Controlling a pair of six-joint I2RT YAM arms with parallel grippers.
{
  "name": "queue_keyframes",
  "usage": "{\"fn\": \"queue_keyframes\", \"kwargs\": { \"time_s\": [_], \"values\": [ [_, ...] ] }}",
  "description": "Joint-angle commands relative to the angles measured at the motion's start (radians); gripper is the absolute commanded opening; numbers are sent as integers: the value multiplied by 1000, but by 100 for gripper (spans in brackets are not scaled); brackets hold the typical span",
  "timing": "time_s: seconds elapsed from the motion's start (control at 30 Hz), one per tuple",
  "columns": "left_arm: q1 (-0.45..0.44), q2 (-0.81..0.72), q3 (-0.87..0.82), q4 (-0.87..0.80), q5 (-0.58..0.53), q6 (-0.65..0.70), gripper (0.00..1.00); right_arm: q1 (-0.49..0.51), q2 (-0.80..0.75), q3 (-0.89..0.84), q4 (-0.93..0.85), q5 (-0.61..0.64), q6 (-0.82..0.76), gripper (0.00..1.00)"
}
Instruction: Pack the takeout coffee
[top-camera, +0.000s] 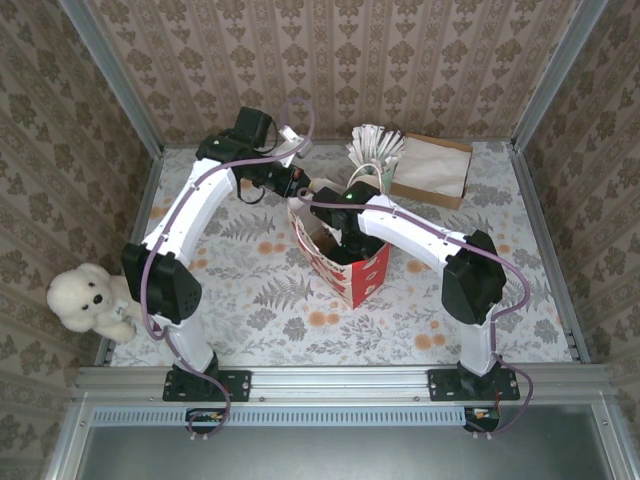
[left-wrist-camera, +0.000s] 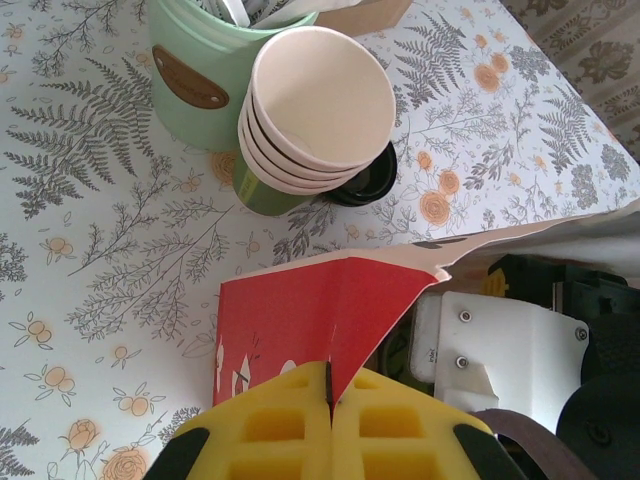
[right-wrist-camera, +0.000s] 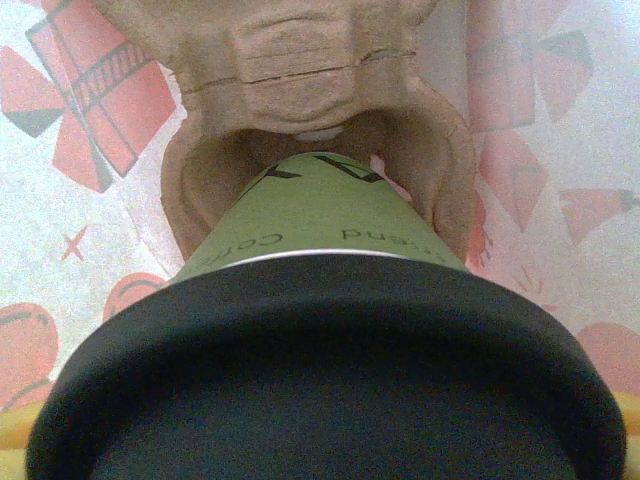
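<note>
Takeout coffee (right-wrist-camera: 300, 215), nested in pulp carrier (right-wrist-camera: 290, 60) inside red bag (left-wrist-camera: 290, 320), clasped by right end effector (right-wrist-camera: 320, 445), left end effector (left-wrist-camera: 330, 400) pinched on bag rim.

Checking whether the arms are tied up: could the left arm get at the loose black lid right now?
Probably not: the left claw is shut on the red bag at its edge, and the lid is mostly hidden behind the cup stack.
</note>
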Motion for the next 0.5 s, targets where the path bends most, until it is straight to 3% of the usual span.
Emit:
{"fn": "queue_keyframes", "kwargs": {
  "time_s": [0.0, 0.47],
  "values": [
    [4, -42, -10, 34, 9, -19, 0, -6, -17, -2, -41, 38, 8, 65],
    [3, -45, -10, 30, 4, -14, 0, -6, 16, 23, -57, 48, 18, 65]
  ]
}}
